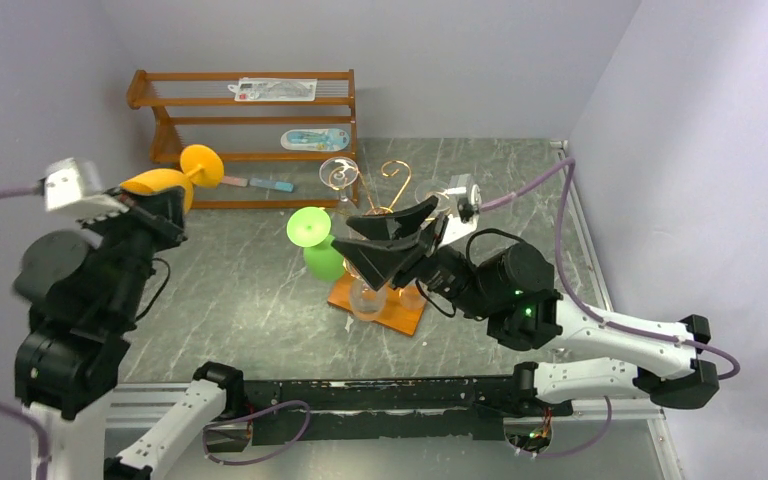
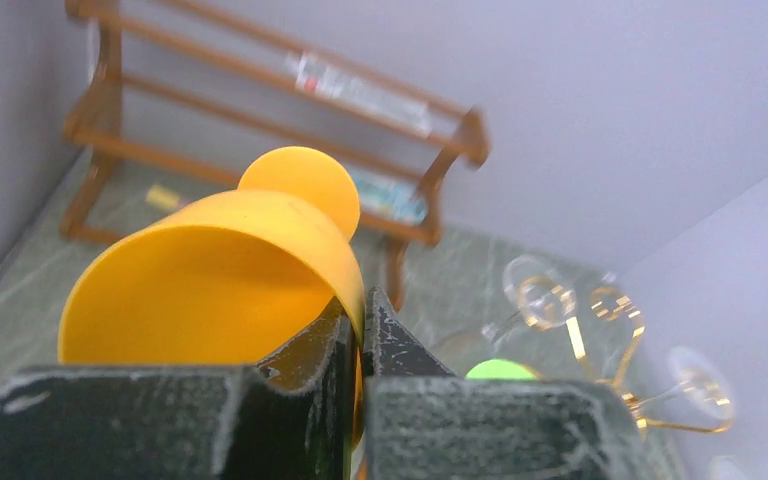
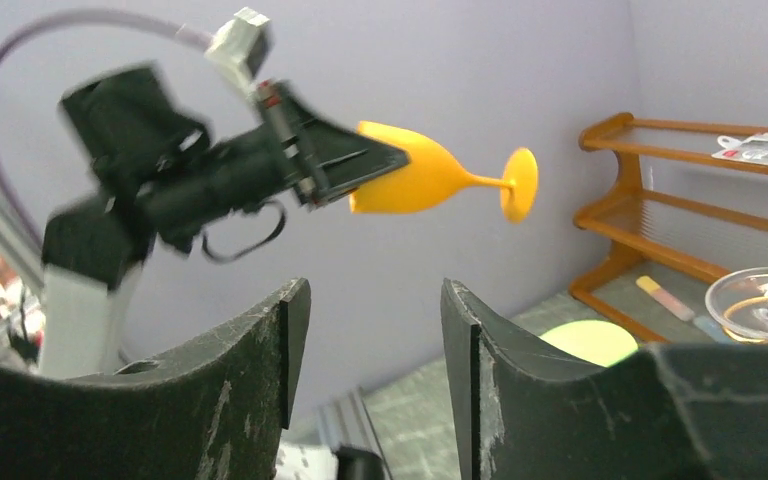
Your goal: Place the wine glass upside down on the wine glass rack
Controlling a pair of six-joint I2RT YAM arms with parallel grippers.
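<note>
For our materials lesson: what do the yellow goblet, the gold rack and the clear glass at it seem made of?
Yellow goblet: probably plastic; opaque, even colour, soft sheen. Gold rack: thin bent metal wire, shiny gold finish, perhaps plated or painted. Clear glass: transparent, glossy; glass or acrylic, cannot tell.

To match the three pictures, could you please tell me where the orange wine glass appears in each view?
Top external: orange wine glass at upper left, held sideways in the left gripper.
Left wrist: it fills the centre-left, with its rim pinched in the gripper.
Right wrist: upper centre, sideways in the air, foot to the right.
Shared landmark: the wooden shelf, beyond the glass's foot in every view.
</note>
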